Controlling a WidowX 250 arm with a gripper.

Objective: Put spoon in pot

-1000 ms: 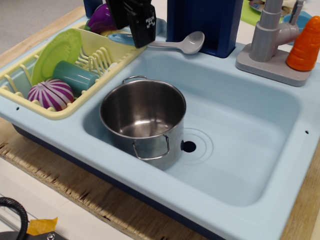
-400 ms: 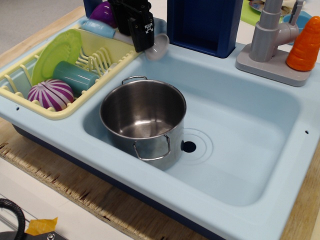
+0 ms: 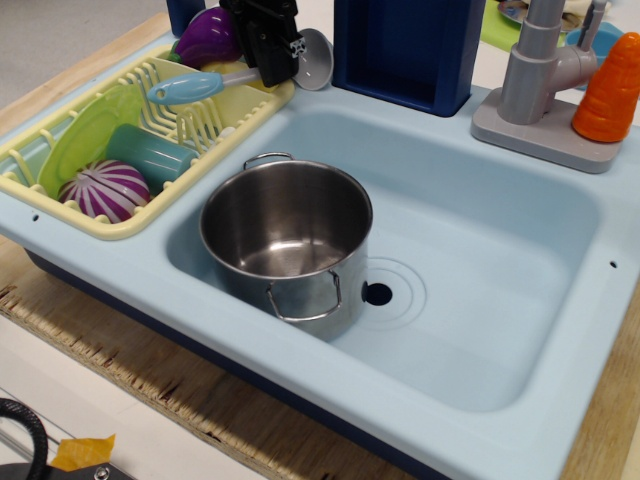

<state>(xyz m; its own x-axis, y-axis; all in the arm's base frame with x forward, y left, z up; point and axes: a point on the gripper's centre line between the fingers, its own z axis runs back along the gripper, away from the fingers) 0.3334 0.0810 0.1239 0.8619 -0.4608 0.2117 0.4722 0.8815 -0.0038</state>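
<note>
The spoon has a light blue handle over the yellow dish rack and a grey round bowl at the upper middle, tilted up on its edge. My black gripper is shut on the spoon's grey neck and holds it lifted above the rack's right end. The shiny steel pot with wire loop handles stands upright and empty in the left part of the light blue sink, below and in front of the gripper.
The yellow dish rack holds a green plate, a teal cup and a purple-white striped ball; a purple toy lies behind the rack. A dark blue block, grey faucet and orange carrot stand behind the sink.
The spoon has been lifted off the sink's back ledge and swung; its handle now points left over the rack and its bowl stands on edge. The green plate tipped lower in the rack.
</note>
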